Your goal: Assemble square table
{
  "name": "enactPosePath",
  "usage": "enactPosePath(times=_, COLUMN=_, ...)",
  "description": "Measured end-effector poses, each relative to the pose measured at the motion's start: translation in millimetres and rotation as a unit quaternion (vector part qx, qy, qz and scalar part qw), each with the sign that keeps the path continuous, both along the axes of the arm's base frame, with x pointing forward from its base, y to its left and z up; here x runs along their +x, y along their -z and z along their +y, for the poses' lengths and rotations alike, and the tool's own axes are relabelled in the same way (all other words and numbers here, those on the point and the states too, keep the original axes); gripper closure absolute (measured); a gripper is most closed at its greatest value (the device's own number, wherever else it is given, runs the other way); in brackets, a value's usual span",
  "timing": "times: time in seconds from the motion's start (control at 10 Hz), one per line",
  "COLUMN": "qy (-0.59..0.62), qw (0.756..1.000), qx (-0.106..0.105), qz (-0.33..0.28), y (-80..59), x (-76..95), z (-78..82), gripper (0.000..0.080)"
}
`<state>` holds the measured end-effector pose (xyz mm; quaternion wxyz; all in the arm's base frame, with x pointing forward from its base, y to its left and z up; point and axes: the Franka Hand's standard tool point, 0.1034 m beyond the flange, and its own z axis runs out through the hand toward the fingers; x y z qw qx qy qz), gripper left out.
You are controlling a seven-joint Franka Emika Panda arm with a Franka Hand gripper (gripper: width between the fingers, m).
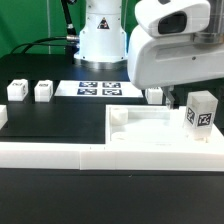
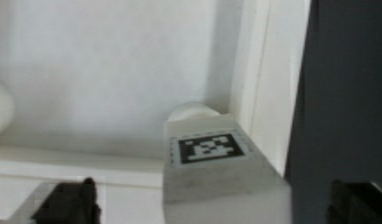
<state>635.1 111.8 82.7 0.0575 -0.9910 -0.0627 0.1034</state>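
There is one large white square slab point(image 1: 150, 130), one long white rail point(image 1: 60, 155) and one marker board point(image 1: 99, 88) carrying four printed tags. Three small leg blocks point(image 1: 43, 90) show plainly. Another white piece under the arm is too hidden to count.

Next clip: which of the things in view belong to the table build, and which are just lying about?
Part of the job:
- white slab
- leg block standing by the slab's corner
- two more leg blocks at the exterior view's left

Just lying about:
- marker board
- low white rail along the front
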Motion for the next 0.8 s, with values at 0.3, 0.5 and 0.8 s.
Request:
enactPosePath(times=0.3, qy=0.004, qw=1.0, qx=0.0, qz=-0.003, y=2.7, x=1.0, z=-0.1, gripper=0.0151)
enactPosePath(times=0.5, qy=0.01, qw=1.0, qx=-0.002, qz=-0.002, y=2.8, x=1.0, z=-0.2, gripper=0.0444)
enactPosePath(times=0.8, qy=0.098, qw=0.995, qx=-0.02, qz=0.007, y=2.8, x=0.8, z=0.7, gripper=0.0509)
